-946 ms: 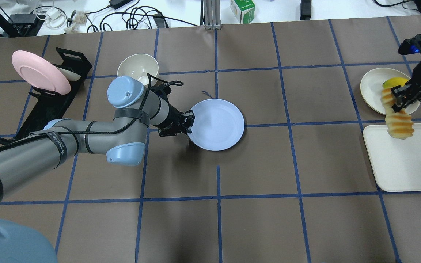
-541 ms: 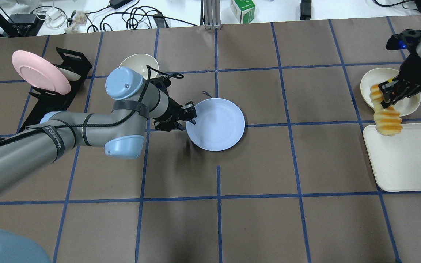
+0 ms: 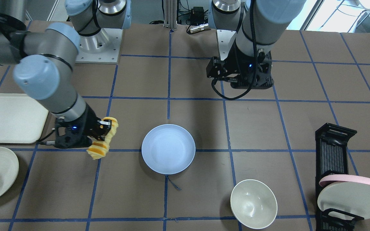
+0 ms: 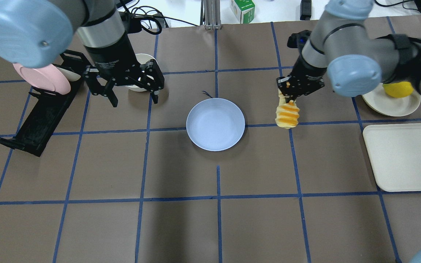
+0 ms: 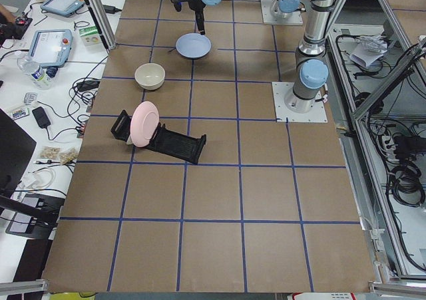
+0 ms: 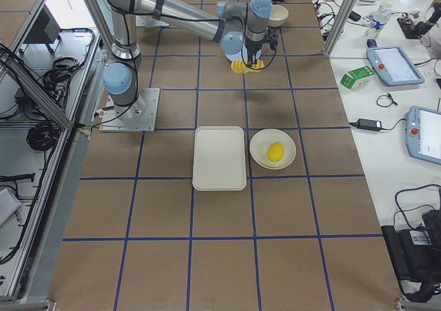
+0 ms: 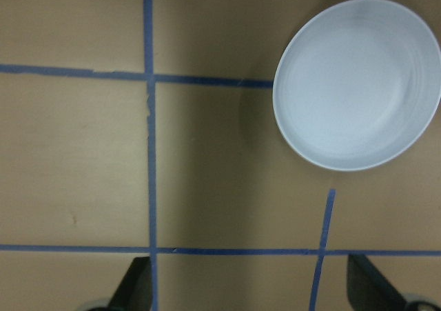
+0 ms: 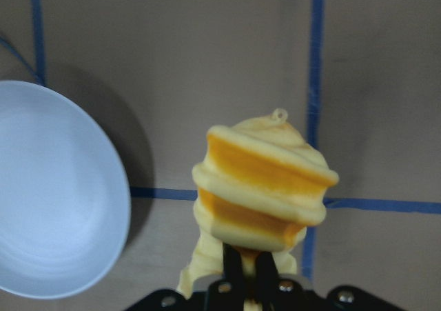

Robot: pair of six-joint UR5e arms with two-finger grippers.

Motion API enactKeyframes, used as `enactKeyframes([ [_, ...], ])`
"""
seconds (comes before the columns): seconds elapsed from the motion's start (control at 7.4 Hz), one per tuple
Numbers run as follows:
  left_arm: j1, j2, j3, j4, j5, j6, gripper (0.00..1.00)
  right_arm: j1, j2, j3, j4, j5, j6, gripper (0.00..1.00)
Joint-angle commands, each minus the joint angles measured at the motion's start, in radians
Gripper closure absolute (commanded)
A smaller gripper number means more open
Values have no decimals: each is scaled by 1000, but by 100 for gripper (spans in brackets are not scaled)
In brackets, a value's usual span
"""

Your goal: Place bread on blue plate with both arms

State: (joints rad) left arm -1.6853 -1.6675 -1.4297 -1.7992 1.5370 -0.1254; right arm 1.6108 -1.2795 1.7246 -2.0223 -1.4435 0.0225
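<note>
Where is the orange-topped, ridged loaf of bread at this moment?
In the overhead view, the orange-topped ridged bread loaf hangs from the right arm's black tool, just right of the round pale blue plate and not over it.

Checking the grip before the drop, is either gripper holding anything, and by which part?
The right gripper is shut on the bread, pinching it around the middle so both ends stick out; the left gripper is open and empty.
</note>
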Motion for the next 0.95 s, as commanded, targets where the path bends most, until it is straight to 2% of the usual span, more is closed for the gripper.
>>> enactKeyframes([
  [0.0, -1, 48, 57, -88, 15, 15, 0, 174, 90, -64, -78, 0, 254, 100],
  [0.14, 4, 60, 51, -92, 15, 12, 0, 236, 110, -95, -72, 0, 372, 100],
  [0.27, 21, 66, 54, -88, 9, 13, 0, 288, 152, -91, -90, 0, 411, 100],
  [0.54, 91, 87, 43, -86, 6, 15, 0, 302, 201, -91, -128, -3, 415, 100],
  [0.68, 87, 101, 23, -88, 11, 18, 0, 302, 204, -83, -131, -11, 412, 3],
  [0.81, 90, 121, -16, -69, 11, 44, 0, 302, 213, -82, -141, -12, 392, 0],
])
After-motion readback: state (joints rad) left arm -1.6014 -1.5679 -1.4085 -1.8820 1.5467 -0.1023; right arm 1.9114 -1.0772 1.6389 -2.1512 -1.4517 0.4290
